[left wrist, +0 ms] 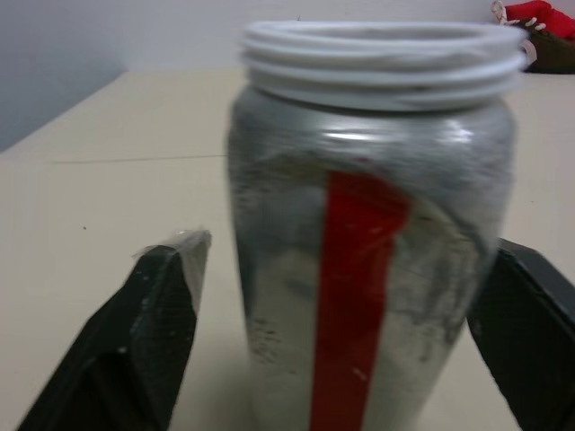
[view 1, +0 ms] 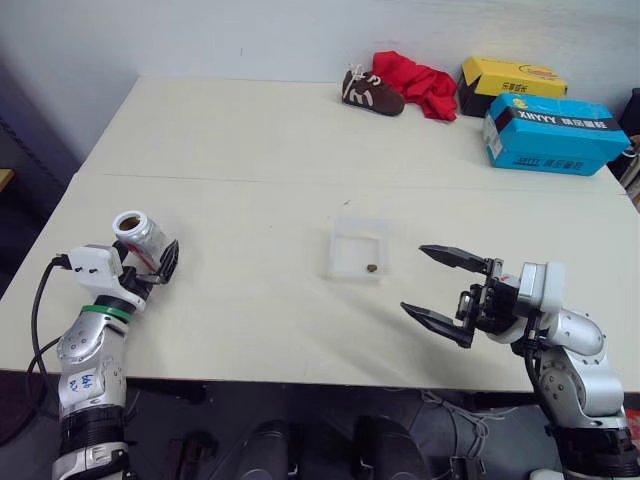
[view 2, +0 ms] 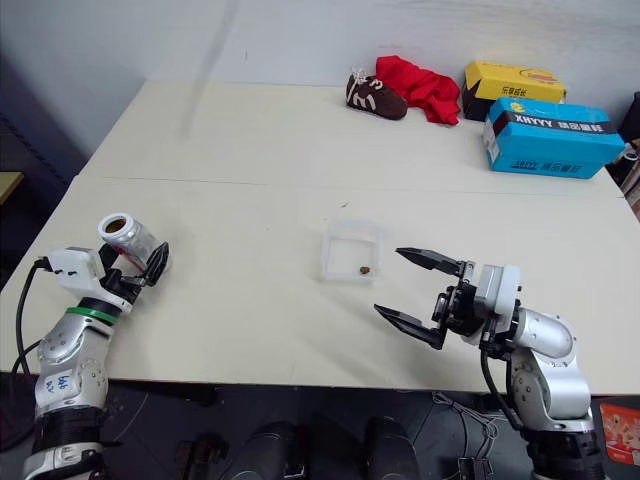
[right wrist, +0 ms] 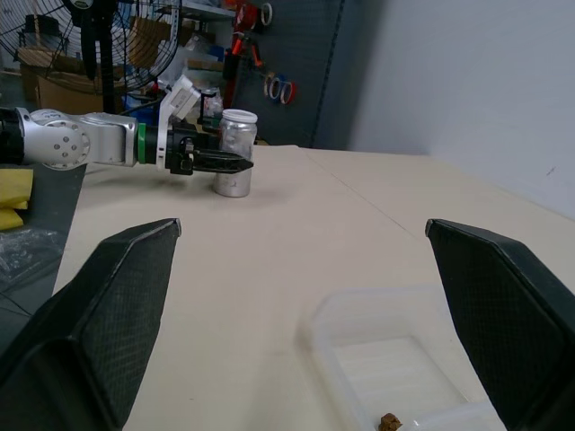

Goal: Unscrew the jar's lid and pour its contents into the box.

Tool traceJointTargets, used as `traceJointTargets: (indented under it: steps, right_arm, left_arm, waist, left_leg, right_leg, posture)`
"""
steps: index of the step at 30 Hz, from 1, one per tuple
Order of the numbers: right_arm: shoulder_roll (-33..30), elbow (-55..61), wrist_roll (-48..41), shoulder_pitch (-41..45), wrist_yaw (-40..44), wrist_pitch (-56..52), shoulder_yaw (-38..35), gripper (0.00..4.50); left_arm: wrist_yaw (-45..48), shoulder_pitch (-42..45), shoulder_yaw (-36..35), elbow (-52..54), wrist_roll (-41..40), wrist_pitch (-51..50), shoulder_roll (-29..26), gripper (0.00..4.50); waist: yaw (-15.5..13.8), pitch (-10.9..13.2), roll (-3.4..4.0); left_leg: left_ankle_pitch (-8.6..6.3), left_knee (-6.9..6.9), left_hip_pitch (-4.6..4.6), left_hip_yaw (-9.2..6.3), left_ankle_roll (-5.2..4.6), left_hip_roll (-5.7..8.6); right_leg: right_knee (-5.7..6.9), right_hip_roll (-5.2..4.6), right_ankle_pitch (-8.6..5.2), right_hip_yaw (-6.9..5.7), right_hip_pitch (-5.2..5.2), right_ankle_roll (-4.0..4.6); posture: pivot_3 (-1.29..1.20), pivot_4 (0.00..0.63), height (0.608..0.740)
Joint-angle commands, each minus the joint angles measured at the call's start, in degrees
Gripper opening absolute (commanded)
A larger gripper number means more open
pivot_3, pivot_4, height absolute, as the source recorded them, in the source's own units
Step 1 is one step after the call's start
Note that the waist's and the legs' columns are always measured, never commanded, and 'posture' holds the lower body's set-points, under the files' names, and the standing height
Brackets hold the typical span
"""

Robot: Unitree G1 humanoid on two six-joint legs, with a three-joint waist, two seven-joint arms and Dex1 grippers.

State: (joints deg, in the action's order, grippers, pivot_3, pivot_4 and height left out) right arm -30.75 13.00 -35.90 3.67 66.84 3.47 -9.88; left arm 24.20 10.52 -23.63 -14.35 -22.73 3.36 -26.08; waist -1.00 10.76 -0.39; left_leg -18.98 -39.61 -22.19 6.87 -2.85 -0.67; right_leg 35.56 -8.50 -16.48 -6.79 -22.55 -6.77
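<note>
The jar (view 1: 139, 238) stands upright on the table near its left edge, a clear cylinder with a red stripe (left wrist: 352, 296) and an uncapped white threaded mouth. My left gripper (view 1: 150, 262) is open around it, one finger (left wrist: 157, 332) clearly apart from the wall. The lid is out of view. At the table's middle sits the box (view 1: 337, 250), a shallow clear tray with the contents (view 1: 371, 268), one small brown piece, lying inside. Just right of the box my right gripper (view 1: 412, 278) hovers open and empty, pointing toward it.
At the back right lie a blue carton (view 1: 555, 135), a yellow carton (view 1: 510, 80), a red cloth (view 1: 420, 82) and a brown shoe (view 1: 372, 93). A seam (view 1: 300, 182) crosses the tabletop between the front and back halves.
</note>
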Motion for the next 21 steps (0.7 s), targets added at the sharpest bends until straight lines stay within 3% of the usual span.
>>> traceJointTargets:
  steps: [1,7,10,16,21]
  right_arm:
    - [-2.44,3.0,-2.09,-4.88,-0.88,-0.54,-5.72,4.5]
    - [-4.02,1.35,-1.82,-14.93,1.19,2.61,-13.78,4.5]
    - [-6.38,-1.85,-1.31,-17.99,5.42,5.02,-17.47,4.5]
    - [-14.81,-9.29,-3.61,-18.96,15.84,4.97,-23.14,4.5]
    - [-16.27,-17.7,-1.38,-17.59,22.87,9.73,-22.18,4.5]
  left_arm:
    - [0.4,-4.3,-2.91,7.55,-1.69,-2.1,-2.13,4.47]
    - [5.78,-13.34,-5.81,11.42,-3.83,-6.09,-6.21,4.47]
    - [13.4,-19.97,-7.98,14.04,-3.41,-4.61,-11.28,4.47]
    - [29.6,-38.19,-11.84,26.57,-3.44,-0.9,-18.96,4.47]
    - [31.83,-42.24,-15.74,26.46,-1.74,2.46,-18.42,4.47]
  waist:
    - [-0.14,-0.01,-0.02]
    - [-0.12,-0.02,-0.02]
    - [-0.01,-0.02,-0.04]
    - [1.08,-0.02,0.02]
    - [0.95,-0.02,0.01]
  left_leg:
    - [-0.01,0.07,0.0,-0.03,0.0,0.0]
    - [-0.14,0.35,0.06,0.0,0.13,0.0]
    - [-0.14,0.41,0.08,0.03,0.18,-0.02]
    - [-0.19,0.58,0.12,0.06,0.19,-0.04]
    - [-0.15,0.76,0.15,-0.01,0.27,-0.17]
  right_leg:
    - [0.0,-0.01,0.0,0.06,0.01,0.0]
    - [-0.51,0.02,-0.01,0.09,0.04,0.03]
    - [-0.56,0.02,-0.01,0.11,0.03,0.04]
    - [-0.85,-0.07,-0.07,0.19,0.04,0.15]
    - [-0.95,-0.02,-0.18,0.09,0.03,0.34]
  posture:
    - [0.0,0.15,0.74]
    - [0.0,0.15,0.74]
    - [0.0,0.15,0.74]
    - [0.0,0.15,0.74]
    - [0.0,0.15,0.74]
